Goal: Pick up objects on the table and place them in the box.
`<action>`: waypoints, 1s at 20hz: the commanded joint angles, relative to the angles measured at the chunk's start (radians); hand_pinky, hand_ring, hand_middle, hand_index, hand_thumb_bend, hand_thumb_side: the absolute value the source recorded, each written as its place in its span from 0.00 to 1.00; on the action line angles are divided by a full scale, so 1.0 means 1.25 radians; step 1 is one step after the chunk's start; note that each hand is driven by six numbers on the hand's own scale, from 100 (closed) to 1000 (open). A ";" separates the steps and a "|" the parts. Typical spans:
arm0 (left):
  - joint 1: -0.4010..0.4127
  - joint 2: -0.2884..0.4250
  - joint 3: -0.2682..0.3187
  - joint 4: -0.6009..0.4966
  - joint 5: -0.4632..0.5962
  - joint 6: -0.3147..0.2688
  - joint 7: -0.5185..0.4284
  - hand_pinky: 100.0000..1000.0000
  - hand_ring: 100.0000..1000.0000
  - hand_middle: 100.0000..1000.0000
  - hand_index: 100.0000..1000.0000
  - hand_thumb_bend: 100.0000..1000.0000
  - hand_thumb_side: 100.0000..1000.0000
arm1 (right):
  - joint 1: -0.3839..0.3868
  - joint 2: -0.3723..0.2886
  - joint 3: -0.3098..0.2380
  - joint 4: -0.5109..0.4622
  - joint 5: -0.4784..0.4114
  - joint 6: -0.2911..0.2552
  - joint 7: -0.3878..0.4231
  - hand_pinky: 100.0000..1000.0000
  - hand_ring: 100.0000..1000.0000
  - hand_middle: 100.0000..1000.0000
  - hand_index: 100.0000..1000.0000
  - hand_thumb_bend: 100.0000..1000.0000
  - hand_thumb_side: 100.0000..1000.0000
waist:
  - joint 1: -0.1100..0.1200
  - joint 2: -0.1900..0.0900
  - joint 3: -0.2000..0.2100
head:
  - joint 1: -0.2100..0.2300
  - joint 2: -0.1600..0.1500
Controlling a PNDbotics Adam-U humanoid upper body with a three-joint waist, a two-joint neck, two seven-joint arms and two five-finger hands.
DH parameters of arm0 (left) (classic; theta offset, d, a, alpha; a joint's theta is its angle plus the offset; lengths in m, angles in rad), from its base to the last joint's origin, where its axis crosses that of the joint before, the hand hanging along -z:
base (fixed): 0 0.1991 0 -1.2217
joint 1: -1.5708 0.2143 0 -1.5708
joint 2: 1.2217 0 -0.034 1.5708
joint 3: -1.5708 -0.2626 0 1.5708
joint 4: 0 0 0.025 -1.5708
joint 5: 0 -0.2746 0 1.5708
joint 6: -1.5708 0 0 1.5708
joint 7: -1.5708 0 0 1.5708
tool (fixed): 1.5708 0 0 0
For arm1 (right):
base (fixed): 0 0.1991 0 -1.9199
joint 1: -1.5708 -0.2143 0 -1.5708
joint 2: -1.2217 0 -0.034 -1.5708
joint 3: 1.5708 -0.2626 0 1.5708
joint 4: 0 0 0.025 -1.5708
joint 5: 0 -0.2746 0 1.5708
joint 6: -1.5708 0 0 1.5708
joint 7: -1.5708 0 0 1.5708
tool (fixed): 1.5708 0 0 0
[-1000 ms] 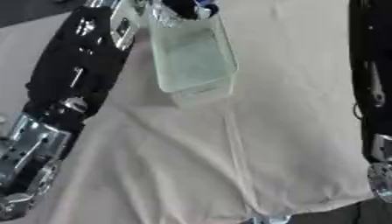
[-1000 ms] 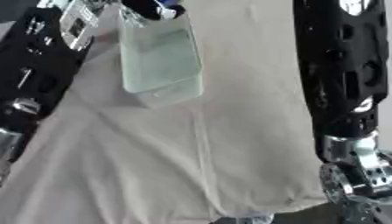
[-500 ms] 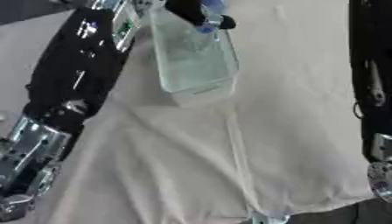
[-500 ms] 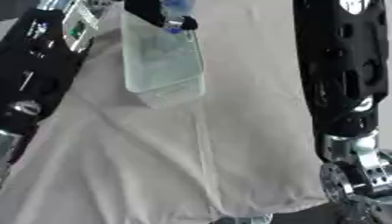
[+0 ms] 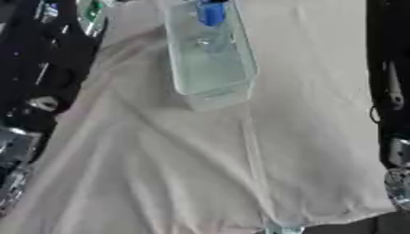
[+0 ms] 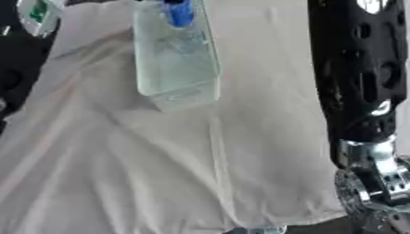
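a clear plastic box lies on the desk's wrinkled beige cloth, running up to the top edge. a blue object shows at its far end. the black right arm hangs down the right side, the left arm at the left edge.

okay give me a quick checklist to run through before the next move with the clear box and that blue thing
1. Clear box upright on the cloth: ok.
2. Blue object over or inside the box's far end: ok, though whether it rests on the bottom cannot be told.
3. What holds the blue object: cannot tell, it runs off the top edge.
4. Left hand: cannot tell, only the left arm shows.
5. Right hand: cannot tell, only the right arm shows.
6. More objects to pick on the cloth: none seen in these views.
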 commanded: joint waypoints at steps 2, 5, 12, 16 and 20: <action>-0.001 0.097 0.010 -0.063 0.083 0.022 -0.007 0.61 0.80 1.00 0.95 0.72 0.99 | -0.021 -0.017 -0.005 -0.005 -0.002 -0.001 0.004 0.64 0.76 0.82 0.84 0.00 1.00 | -0.012 -0.017 0.011 | -0.017 -0.016; 0.008 0.149 0.016 -0.088 0.151 0.034 -0.025 0.67 0.83 1.00 0.96 0.65 1.00 | -0.019 -0.020 -0.006 -0.004 -0.002 -0.001 0.005 0.64 0.76 0.82 0.84 0.00 1.00 | -0.016 -0.018 0.022 | -0.022 -0.023; 0.070 0.261 0.042 -0.188 0.263 0.077 -0.032 0.71 0.86 1.00 0.98 0.88 1.00 | -0.019 -0.022 -0.006 0.000 -0.004 -0.001 0.010 0.64 0.76 0.82 0.85 0.00 1.00 | -0.026 -0.015 0.056 | -0.034 -0.041; 0.152 0.344 0.052 -0.282 0.298 0.091 -0.017 0.71 0.85 1.00 1.00 0.98 0.98 | -0.016 -0.024 -0.007 0.003 -0.004 -0.001 0.015 0.64 0.76 0.82 0.85 0.00 1.00 | -0.031 -0.012 0.083 | -0.039 -0.050; 0.250 0.445 0.072 -0.362 0.344 0.112 0.005 0.72 0.85 1.00 1.00 0.97 0.99 | -0.011 -0.028 -0.007 0.007 -0.004 -0.001 0.023 0.65 0.76 0.82 0.85 0.00 1.00 | -0.034 -0.010 0.113 | -0.042 -0.054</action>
